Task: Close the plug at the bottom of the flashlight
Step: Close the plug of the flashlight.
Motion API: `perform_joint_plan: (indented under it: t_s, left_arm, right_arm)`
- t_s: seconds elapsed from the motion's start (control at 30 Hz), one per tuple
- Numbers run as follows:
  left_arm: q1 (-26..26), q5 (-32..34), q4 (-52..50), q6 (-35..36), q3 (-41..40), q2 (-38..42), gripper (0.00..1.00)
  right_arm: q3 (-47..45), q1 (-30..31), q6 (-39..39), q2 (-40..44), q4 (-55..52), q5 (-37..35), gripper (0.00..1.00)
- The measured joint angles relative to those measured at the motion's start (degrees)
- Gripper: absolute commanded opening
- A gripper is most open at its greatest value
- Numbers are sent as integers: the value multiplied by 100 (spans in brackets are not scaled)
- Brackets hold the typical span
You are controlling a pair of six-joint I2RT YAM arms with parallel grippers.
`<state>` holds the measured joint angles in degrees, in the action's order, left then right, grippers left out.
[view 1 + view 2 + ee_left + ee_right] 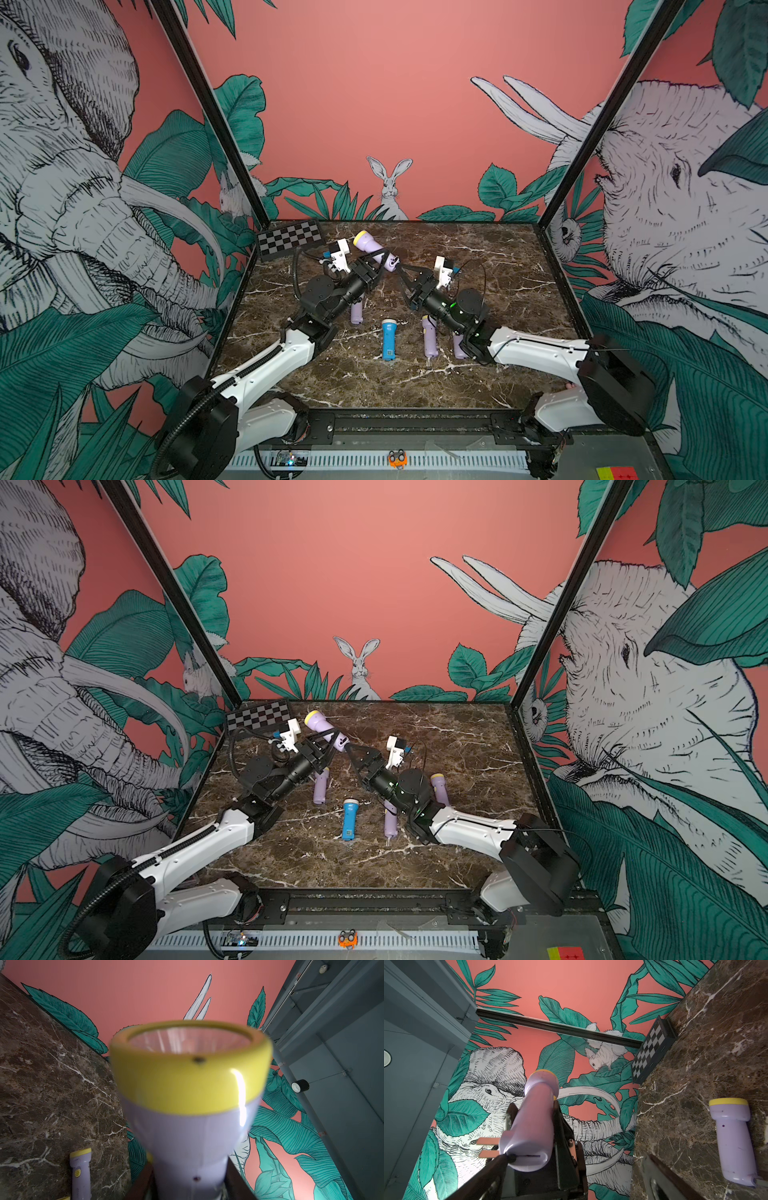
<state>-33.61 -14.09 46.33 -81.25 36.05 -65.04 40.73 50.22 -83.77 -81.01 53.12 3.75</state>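
A purple flashlight with a yellow head is held above the marble table, head tilted up toward the back left. My left gripper is shut on its handle; the yellow rim fills the left wrist view. The plug shows as two copper prongs sticking out sideways from the flashlight's bottom end. My right gripper is open. One of its fingertips touches the bottom end beside the prongs; the other fingertip stands far off over the table.
More flashlights lie on the table: a purple one under the left arm, a blue one in the middle, and two purple ones by the right arm. A checkerboard sits at the back left corner.
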Motion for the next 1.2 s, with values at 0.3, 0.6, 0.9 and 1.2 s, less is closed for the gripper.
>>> perform_joint_plan:
  t_s: [0.3,0.6,0.9,1.2]
  left_arm:
    - [26,101,-157,39,0,2,0]
    - [105,326,-330,94,0,2,0]
    - [103,378,-389,181,-2,2,0]
    - [118,483,-601,240,-44,2,0]
  right_arm:
    - [155,-24,-201,2,-470,35,91]
    - [417,-94,-249,-214,-774,282,88]
    - [603,-109,-144,-109,-1438,299,84]
    - [787,-109,31,-74,-2055,306,77]
